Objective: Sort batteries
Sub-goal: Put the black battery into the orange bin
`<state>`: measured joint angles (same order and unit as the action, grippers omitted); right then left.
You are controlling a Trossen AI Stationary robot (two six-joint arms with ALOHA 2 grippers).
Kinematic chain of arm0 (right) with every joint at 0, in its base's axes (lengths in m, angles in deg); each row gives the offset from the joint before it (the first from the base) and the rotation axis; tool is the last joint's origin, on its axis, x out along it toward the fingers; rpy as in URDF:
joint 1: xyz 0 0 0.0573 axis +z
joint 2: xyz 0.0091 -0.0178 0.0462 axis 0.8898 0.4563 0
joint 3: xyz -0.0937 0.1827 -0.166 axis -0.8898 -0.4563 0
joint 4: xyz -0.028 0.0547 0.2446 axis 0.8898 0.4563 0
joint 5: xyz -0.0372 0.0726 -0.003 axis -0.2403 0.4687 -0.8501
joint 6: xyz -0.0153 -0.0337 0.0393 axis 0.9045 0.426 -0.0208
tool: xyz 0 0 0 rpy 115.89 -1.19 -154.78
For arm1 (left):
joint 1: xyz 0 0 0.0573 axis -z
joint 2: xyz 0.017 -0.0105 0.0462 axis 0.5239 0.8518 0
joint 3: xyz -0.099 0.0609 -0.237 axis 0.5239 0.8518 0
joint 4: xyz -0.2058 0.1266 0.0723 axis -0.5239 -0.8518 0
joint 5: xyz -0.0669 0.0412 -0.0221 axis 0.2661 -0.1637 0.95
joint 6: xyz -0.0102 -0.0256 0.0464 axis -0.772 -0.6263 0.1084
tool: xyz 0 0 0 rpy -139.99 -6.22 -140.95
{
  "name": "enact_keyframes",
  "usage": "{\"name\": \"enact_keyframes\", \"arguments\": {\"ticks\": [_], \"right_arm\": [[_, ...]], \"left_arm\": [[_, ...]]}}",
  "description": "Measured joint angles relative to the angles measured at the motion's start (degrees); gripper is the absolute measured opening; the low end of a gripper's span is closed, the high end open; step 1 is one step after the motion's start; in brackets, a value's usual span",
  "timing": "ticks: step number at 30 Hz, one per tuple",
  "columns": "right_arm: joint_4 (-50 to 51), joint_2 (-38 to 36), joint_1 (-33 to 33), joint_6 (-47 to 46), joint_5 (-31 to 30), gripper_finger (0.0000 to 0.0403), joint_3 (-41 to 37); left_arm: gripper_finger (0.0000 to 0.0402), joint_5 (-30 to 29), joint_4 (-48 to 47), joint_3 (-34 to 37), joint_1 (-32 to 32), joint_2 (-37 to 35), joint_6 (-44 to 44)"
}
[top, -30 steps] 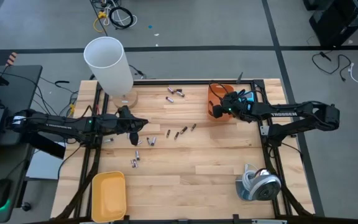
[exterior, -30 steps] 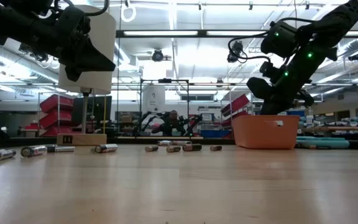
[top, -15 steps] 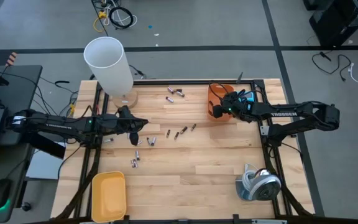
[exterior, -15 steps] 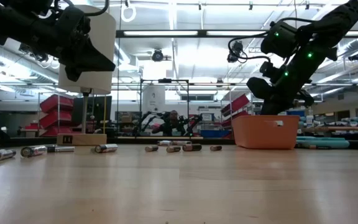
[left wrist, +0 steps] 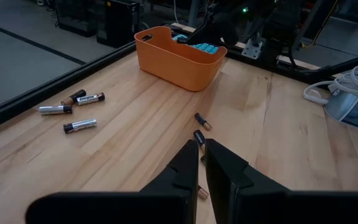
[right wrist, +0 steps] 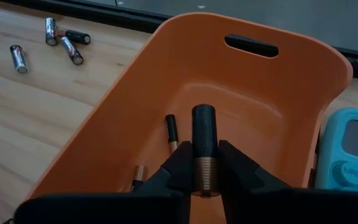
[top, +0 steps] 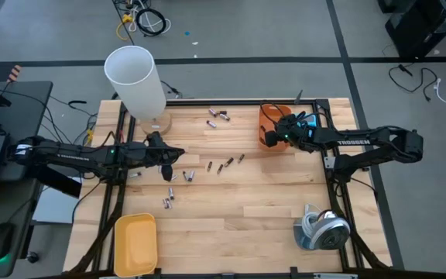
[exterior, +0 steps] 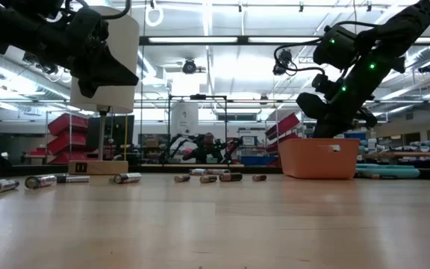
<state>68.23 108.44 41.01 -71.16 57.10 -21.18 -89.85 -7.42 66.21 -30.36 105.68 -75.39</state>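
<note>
- While it hangs over the orange bin [right wrist: 185, 93], the right gripper [right wrist: 204, 163] pinches a black battery [right wrist: 204, 146] between nearly closed fingers.
- Two batteries [right wrist: 171, 130] lie inside the bin.
- The left gripper [left wrist: 202, 163], almost shut and empty, is above loose batteries [top: 178, 177] on the table [top: 269, 201].

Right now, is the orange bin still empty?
No. The right wrist view shows at least two batteries lying on the floor of the orange bin.
</note>
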Motion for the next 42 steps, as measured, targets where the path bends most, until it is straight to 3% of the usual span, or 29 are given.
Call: {"name": "enact_keyframes", "arguments": {"ticks": [10, 42], "right_arm": [[0.0, 0.0, 0.0, 0.0, 0.0, 0.0078, 0.0], [0.0, 0.0, 0.0, 0.0, 0.0, 0.0078, 0.0]], "left_arm": [[0.003, 0.0, 0.0, 0.0, 0.0, 0.0, 0.0], [0.003, 0.0, 0.0, 0.0, 0.0, 0.0, 0.0]]}}
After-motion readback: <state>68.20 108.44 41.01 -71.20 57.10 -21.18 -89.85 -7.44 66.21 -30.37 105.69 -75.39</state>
